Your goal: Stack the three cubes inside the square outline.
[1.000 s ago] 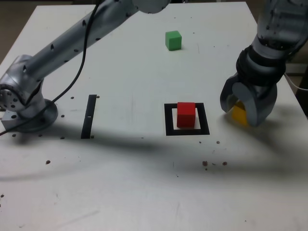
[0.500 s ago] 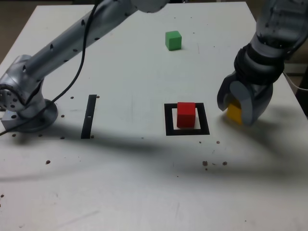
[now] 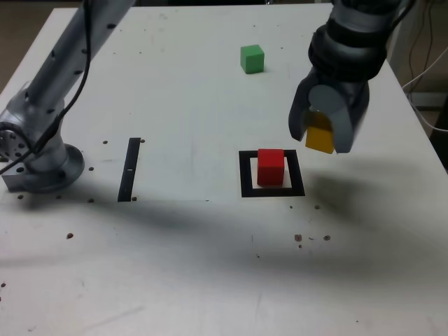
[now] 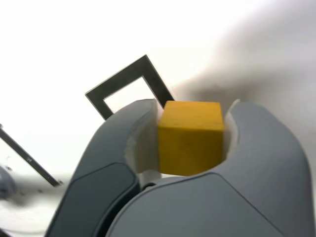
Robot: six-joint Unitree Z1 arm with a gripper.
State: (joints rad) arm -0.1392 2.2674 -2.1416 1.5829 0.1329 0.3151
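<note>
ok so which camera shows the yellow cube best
The wrist view. There the yellow cube is large and nearly unhidden, with its top and one side in sight, gripped between the two fingers. The exterior view shows it small and partly covered by the gripper, though it does show it up near the red cube.

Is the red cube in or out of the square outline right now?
In: the red cube stands inside the square outline, black border visible on every side.

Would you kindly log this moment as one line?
gripper: shut on yellow cube, raised | red cube: inside square outline | green cube: on table, outside outline
</note>
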